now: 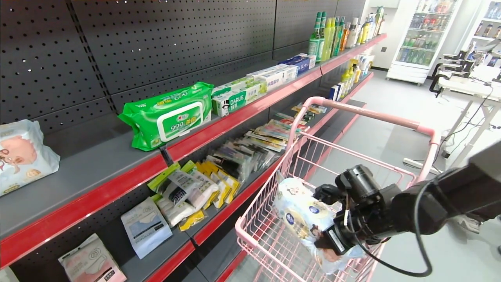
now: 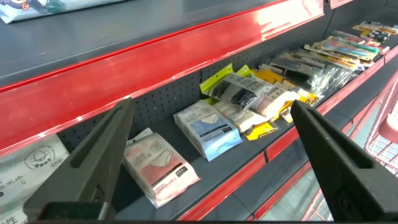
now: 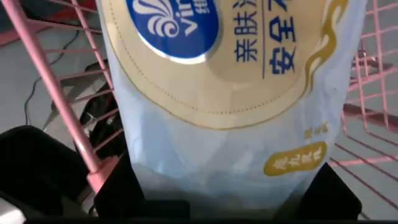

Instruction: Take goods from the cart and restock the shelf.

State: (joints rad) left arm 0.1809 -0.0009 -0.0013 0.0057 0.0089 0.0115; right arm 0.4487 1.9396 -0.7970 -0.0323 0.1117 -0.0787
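Observation:
A pale blue and white wipes pack (image 1: pixel 301 213) with a yellow oval label stands tilted inside the pink wire cart (image 1: pixel 364 113). My right gripper (image 1: pixel 325 243) is down in the cart and shut on the pack's lower end. The right wrist view has the pack (image 3: pixel 224 124) close up between the dark fingers (image 3: pixel 121 190). My left gripper (image 2: pixel 211 155) is open, fingers spread wide, facing the lower shelf's packets (image 2: pixel 208 127). The grey upper shelf (image 1: pixel 78 172) has a bare stretch between a white baby-print pack (image 1: pixel 21 156) and a green wipes pack (image 1: pixel 168 115).
Toothpaste boxes (image 1: pixel 238 96) and bottles (image 1: pixel 327 37) line the upper shelf farther along. Small packets (image 1: pixel 188 192) crowd the lower shelf beside the cart. A drinks fridge (image 1: pixel 422 35) and a white table (image 1: pixel 473 90) stand on the open floor beyond the cart.

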